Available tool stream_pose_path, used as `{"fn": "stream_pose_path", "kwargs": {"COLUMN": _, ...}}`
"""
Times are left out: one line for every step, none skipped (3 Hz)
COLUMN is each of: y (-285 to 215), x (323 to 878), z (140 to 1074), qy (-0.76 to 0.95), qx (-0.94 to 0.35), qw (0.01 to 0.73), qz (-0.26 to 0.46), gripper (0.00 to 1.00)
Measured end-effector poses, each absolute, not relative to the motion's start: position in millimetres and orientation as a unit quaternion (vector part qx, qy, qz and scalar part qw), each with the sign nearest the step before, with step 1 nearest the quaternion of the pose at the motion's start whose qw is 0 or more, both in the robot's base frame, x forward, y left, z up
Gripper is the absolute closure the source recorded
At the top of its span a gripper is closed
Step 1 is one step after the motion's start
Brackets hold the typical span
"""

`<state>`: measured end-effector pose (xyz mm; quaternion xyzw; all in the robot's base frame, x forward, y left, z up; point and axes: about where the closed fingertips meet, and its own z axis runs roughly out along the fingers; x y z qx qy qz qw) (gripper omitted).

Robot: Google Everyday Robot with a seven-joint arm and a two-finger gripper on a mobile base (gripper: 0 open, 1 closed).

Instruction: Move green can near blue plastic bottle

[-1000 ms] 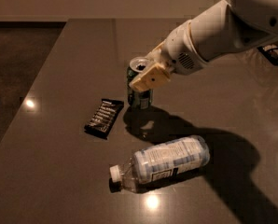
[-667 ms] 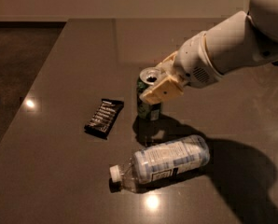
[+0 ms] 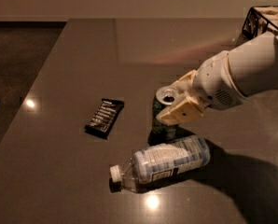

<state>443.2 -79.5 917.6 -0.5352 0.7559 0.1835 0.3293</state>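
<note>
**Green can in my grip, close to the bottle**

Cream-coloured fingers of my gripper are clamped on the green can, one pad across its near side and the other behind it, just under the silver top. The can stands upright, right of the table's middle, with its base just beyond the far side of the blue plastic bottle. That bottle lies on its side nearer the camera, white cap pointing left. Whether the can's base rests on the table or hangs a touch above it, I cannot tell; the shadow below it is tight.

I judge this the placing step: the can is about as near the bottle as it needs to be. The next move calls for settling it flat, then parting my fingers and backing off without tipping the can or nudging the bottle into a roll. Well to the left lies a flat black snack wrapper, out of my way.
</note>
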Motion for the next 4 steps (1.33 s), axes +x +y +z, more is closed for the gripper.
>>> {"fn": "stream_pose_path", "kwargs": {"y": -91.0, "x": 430.7, "z": 910.5, "qy": 0.762, "qx": -0.527, "qw": 0.328, "qz": 0.184, "gripper": 0.84}}
{"fn": "stream_pose_path", "kwargs": {"y": -90.6, "x": 429.0, "z": 911.5, "qy": 0.762, "qx": -0.528, "qw": 0.329, "qz": 0.182, "gripper": 0.6}}
{"fn": "stream_pose_path", "kwargs": {"y": -89.4, "x": 428.0, "z": 913.2, "qy": 0.761, "qx": -0.529, "qw": 0.329, "qz": 0.181, "gripper": 0.36}}
{"fn": "stream_pose_path", "kwargs": {"y": -87.5, "x": 426.6, "z": 915.5, "qy": 0.76, "qx": -0.531, "qw": 0.33, "qz": 0.178, "gripper": 0.05}}
